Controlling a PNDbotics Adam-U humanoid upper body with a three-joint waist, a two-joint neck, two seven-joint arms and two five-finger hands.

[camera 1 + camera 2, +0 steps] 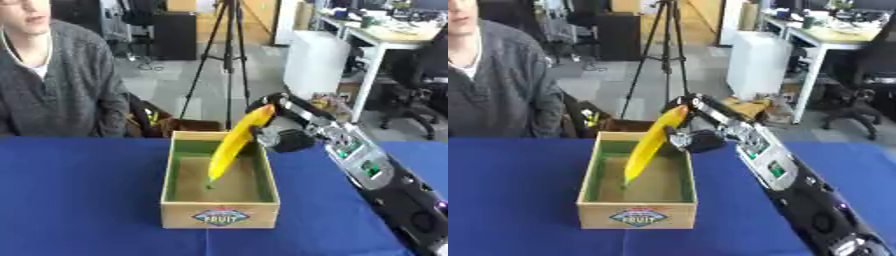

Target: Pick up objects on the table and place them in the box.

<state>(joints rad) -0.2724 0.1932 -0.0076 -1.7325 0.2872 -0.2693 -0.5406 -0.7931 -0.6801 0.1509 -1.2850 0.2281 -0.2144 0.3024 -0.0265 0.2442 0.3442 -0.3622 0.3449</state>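
Right hand (278,131) high above the near right corner of the box (220,206), its fingers curled round the upper end of a banana (234,142). The banana hangs steeply, stem end down, its lower tip still above the box's rim, near the near wall. The fruit clears the left wall well and hangs well short of the far wall.

The box is an open wooden crate with a green-tinted lining and a "FRUIT" label (220,216) on its near face. It stands on a blue tablecloth (79,200), roughly at the table's centre. Its interior shows nothing. The cloth lies bare to the left of the box and in front of it, giving free room on those sides.

The right forearm (367,167) runs from the lower right corner diagonally up to above the box's near right corner and occupies the cloth on that side. The left hand appears in neither view.

Beyond the far table edge: a seated person in a grey sweater (61,95) at the left, a tripod (223,55) behind the box, and a white desk (385,40) at the upper right.
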